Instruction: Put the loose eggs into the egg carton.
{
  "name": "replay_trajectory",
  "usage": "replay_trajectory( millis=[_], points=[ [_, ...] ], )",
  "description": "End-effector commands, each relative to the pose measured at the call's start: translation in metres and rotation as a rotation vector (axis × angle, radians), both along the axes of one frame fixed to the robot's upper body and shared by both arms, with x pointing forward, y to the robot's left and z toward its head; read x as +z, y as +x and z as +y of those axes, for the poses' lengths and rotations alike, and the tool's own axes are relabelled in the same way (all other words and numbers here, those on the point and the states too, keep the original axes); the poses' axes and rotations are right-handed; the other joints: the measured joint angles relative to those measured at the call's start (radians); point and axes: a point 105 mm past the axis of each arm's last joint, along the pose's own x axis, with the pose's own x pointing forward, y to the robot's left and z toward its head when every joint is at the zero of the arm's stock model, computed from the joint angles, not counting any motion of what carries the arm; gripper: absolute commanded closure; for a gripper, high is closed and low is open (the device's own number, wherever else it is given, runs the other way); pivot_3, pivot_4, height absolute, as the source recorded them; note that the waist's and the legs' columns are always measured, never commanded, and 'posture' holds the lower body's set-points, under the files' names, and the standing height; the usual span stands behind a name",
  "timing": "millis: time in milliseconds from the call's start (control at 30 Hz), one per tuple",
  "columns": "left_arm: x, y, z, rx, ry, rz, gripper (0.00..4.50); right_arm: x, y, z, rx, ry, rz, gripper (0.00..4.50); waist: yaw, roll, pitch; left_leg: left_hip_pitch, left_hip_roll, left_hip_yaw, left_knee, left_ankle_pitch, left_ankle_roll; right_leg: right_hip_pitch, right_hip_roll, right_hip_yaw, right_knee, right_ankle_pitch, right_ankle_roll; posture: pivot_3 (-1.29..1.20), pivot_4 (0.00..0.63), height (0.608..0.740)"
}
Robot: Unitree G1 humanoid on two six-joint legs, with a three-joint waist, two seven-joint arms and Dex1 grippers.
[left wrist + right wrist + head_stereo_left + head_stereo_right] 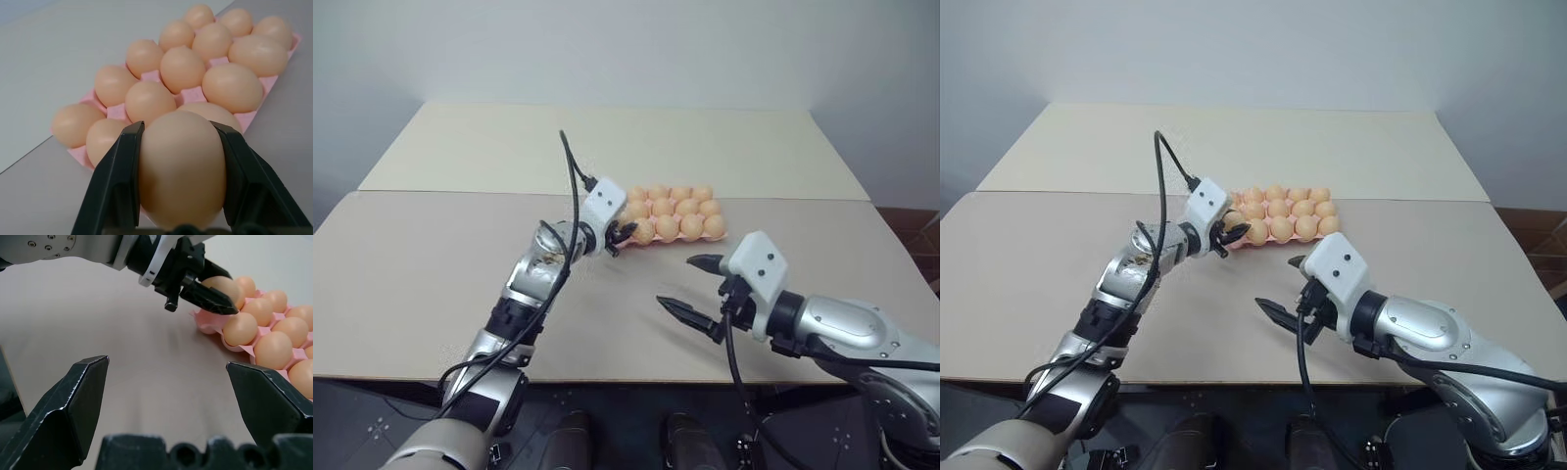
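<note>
The pink egg carton (672,243) lies on the table past the middle, with several pale orange eggs (677,209) sitting in its cups. My left gripper (625,233) is shut on one loose egg (182,169), holding it just above the carton's near left corner (78,154). In the right wrist view the held egg (222,284) shows between the left gripper's black fingers (208,296). My right gripper (677,282) hovers open over bare table, nearer to me and to the right, with nothing between its fingers (88,382).
The table is two beige tops joined at a seam (460,192). Its front edge (607,380) runs just under my arms, with dark floor beyond. A black cable (574,176) loops up from my left wrist.
</note>
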Motion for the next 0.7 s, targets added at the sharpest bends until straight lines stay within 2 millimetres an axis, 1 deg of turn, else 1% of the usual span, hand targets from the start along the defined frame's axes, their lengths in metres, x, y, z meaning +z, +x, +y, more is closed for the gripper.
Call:
replay_trajectory(
  millis=[33, 267, 533, 600, 700],
  points=[
    [0.0140, 0.0048, -0.0004, 0.000, 0.003, -0.057, 2.83, 0.0079, -0.0041, 0.0045, 0.006, 0.001, -0.056, 0.00, 0.001, 0.000, 0.000, 0.000, 0.000, 0.000, 0.000, 0.000, 0.000, 0.000, 0.000, 0.000, 0.000, 0.000, 0.000, 0.00, 0.150, 0.740],
    [0.0064, 0.0096, -0.0022, -0.004, 0.039, -0.053, 2.83, 0.0119, 0.0010, 0.0074, -0.018, 0.012, -0.084, 0.00, 0.002, 0.000, 0.000, 0.000, 0.000, 0.000, 0.000, 0.000, 0.000, 0.000, 0.000, 0.000, 0.000, 0.000, 0.000, 0.00, 0.150, 0.740],
    [0.0050, 0.0098, -0.0048, -0.015, 0.015, -0.029, 2.83, 0.0140, 0.0041, 0.0074, -0.032, 0.018, -0.099, 0.00, 0.002, 0.000, 0.000, -0.001, 0.000, 0.000, 0.000, 0.000, 0.000, 0.000, 0.000, 0.000, 0.000, 0.000, 0.000, 0.00, 0.150, 0.740],
    [0.0054, 0.0095, -0.0063, -0.019, -0.004, -0.023, 2.13, 0.0154, 0.0050, 0.0074, -0.036, 0.024, -0.105, 0.00, 0.002, 0.000, 0.000, -0.001, 0.000, 0.000, 0.000, 0.000, 0.000, 0.000, 0.000, 0.000, 0.000, 0.000, 0.000, 0.00, 0.150, 0.740],
    [0.0075, 0.0082, -0.0076, -0.031, -0.013, -0.031, 1.33, 0.0162, 0.0049, 0.0077, -0.035, 0.032, -0.103, 0.00, 0.002, 0.000, 0.000, -0.001, 0.000, 0.000, 0.000, 0.000, 0.000, 0.000, 0.000, 0.000, 0.000, 0.000, 0.000, 0.00, 0.150, 0.740]
  ],
)
